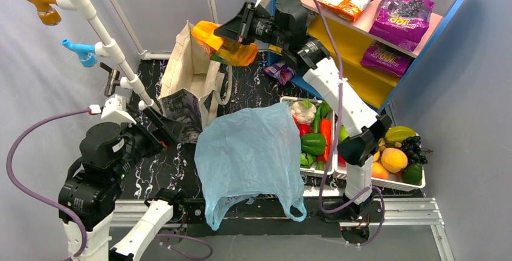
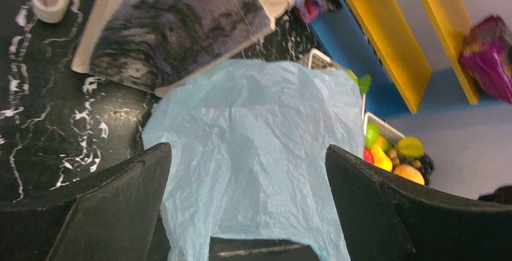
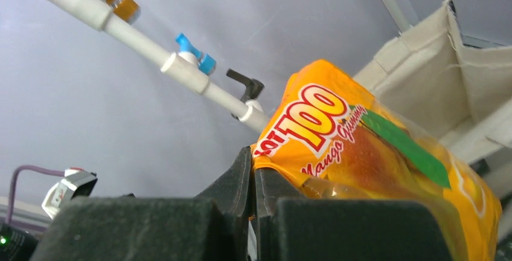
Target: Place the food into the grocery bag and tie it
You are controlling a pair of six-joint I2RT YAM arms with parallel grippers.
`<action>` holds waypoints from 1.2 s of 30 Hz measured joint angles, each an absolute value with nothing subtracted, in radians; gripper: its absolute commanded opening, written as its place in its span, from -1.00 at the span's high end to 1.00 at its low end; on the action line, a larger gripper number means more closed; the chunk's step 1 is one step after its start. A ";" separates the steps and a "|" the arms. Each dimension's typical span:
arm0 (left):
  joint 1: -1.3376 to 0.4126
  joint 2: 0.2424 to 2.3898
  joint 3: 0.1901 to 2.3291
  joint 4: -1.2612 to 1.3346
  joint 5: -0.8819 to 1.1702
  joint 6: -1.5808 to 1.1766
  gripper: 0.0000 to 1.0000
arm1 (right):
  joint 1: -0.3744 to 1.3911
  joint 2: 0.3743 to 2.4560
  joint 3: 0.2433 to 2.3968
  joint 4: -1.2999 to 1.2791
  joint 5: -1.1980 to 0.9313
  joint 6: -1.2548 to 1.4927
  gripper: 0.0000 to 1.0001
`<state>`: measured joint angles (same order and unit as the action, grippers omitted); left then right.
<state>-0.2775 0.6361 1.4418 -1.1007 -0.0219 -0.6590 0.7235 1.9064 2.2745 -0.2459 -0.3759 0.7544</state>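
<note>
Pinching one orange pouch, right gripper; left gripper wide apart, near one grocery bag.

The black, white-veined tabletop carries a light-blue plastic bag lying flat at its middle, with the handle loops hanging over the near edge. A beige canvas tote stands toward the far edge, left of centre. At the right edge sit a white vegetable basket and, just beside it, a white fruit basket. A small purple packet lies near the far edge.

left claw raised, agape | right claw raised, pinching packet
</note>
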 measured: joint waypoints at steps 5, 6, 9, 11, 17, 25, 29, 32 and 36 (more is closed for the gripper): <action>-0.278 0.798 1.631 -1.157 -0.184 -0.685 -0.99 | 0.741 2.017 2.337 -0.082 -0.350 0.873 0.97; -0.278 0.831 1.662 -1.159 -0.206 -0.685 -0.99 | 0.744 2.038 2.350 -0.058 -0.343 0.894 0.97; -0.278 0.964 1.762 -1.171 -0.303 -0.678 -0.99 | 0.755 2.115 2.405 0.012 -0.316 0.962 0.97; -0.278 1.023 1.771 -1.163 -0.358 -0.662 -0.99 | 0.759 2.155 2.418 0.060 -0.291 1.010 0.97; -0.278 1.114 1.779 -1.144 -0.439 -0.610 -0.99 | 0.766 2.223 2.418 0.114 -0.234 1.154 0.97; -0.277 1.058 1.703 -1.099 -0.493 -0.573 -0.99 | 0.780 2.267 2.383 0.164 -0.211 1.340 0.94; -0.269 1.062 1.689 -1.091 -0.516 -0.553 -0.99 | 0.789 2.267 2.313 0.186 -0.212 1.381 -0.50; -0.256 1.090 1.689 -1.085 -0.524 -0.538 -0.99 | 0.794 2.267 2.281 0.146 -0.234 1.388 -0.57; -0.245 1.117 1.678 -1.073 -0.527 -0.520 -0.99 | 0.795 2.267 2.279 0.096 -0.284 1.388 -0.63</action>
<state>-0.2447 1.1172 1.6783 -1.0729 -0.5274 -0.5201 0.7952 2.2665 2.2787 0.0956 -0.2844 1.3880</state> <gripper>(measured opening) 0.992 0.799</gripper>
